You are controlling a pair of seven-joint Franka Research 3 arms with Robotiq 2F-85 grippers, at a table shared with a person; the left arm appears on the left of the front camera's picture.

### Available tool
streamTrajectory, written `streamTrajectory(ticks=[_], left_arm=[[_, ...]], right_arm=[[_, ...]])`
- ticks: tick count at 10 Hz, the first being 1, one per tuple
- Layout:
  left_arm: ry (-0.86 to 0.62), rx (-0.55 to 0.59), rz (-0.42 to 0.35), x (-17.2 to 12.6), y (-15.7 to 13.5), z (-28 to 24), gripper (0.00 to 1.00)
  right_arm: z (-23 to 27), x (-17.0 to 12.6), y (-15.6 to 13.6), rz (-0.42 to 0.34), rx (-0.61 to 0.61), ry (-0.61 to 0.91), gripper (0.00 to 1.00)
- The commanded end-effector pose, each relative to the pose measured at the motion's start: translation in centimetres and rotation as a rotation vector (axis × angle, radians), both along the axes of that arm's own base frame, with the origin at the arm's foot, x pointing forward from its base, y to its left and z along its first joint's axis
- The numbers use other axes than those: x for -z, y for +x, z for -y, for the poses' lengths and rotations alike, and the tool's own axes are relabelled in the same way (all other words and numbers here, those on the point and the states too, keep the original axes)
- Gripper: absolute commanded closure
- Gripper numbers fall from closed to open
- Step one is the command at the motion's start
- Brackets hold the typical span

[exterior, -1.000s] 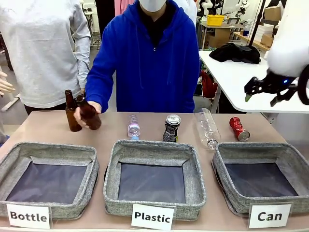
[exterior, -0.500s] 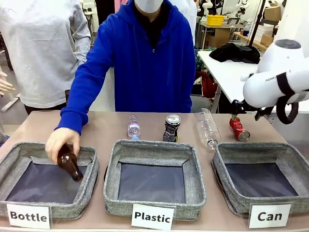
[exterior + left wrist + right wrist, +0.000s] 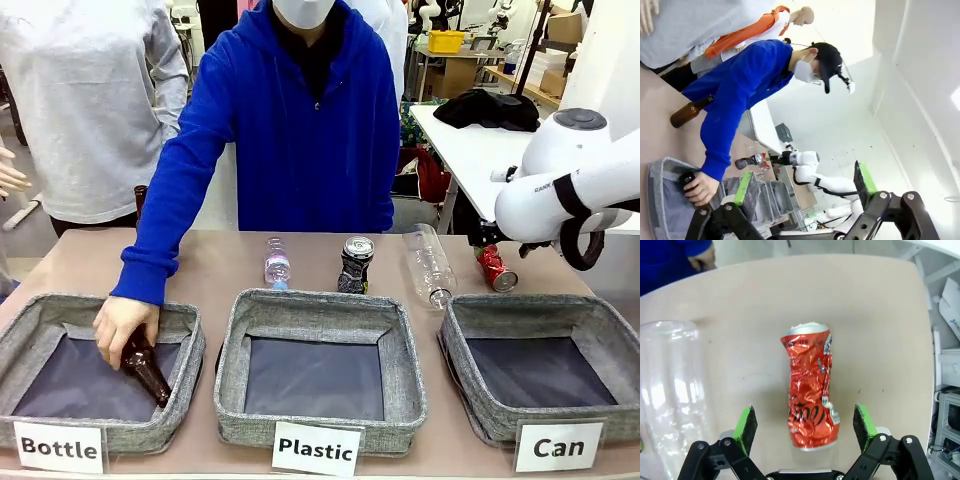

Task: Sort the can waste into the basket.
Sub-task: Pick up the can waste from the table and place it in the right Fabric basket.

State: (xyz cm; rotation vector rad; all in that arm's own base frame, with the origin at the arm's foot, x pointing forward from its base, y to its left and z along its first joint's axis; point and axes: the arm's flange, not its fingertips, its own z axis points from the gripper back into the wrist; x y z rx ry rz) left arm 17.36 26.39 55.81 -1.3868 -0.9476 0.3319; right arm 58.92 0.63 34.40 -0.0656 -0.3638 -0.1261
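Crushed red can (image 3: 497,270): front, lies on table (image 3: 230,262) near right edge, just behind "Can" basket (image 3: 600,325). Left wrist: left gripper (image 3: 805,184) spread wide, clasping nothing. Right wrist: right gripper (image 3: 805,416) spread wide, pads flanking can, not touching.

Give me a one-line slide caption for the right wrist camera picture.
Open right hand lined up on a crushed red can lying on the table, clear bottle alongside.

Crushed red can (image 3: 811,405) lies flat on the tan worktop (image 3: 880,330), silver top pointing away. The right pincer (image 3: 805,423) is spread wide, with its green pads (image 3: 746,424) either side of the can's near end, not touching. A clear bottle (image 3: 670,385) lies beside the can, towards picture-left.
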Motion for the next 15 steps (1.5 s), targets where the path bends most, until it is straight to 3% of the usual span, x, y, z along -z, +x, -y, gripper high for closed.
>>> streamTrajectory(ticks=[1,4,9,10,11,12,15], left_arm=[[-0.053,0.096,-0.056,-0.1,-1.7,-0.6,0.00],[-0.019,0.140,-0.043,-1.2,-3.5,-0.3,0.00],[-0.031,0.154,-0.134,0.7,-1.1,1.0,0.00],[-0.041,0.193,-0.163,1.4,-0.1,2.0,0.00],[-0.032,0.228,-0.198,2.6,1.0,3.8,0.00],[-0.037,0.255,-0.234,3.9,1.9,5.3,0.00],[0.024,0.228,-0.302,7.0,6.0,11.3,0.00]], right_arm=[[-0.1,1.2,1.8,0.020,0.000,-0.050,0.00],[0.7,2.7,3.4,-0.012,0.001,-0.007,0.00],[0.4,2.9,3.6,-0.032,0.012,-0.024,0.00],[0.4,2.8,3.8,-0.045,0.013,-0.023,0.41],[0.4,2.8,3.6,-0.056,0.009,-0.020,0.56],[0.5,3.0,3.3,-0.064,0.006,-0.020,0.96],[0.4,2.8,3.0,-0.083,0.005,-0.017,1.00]])
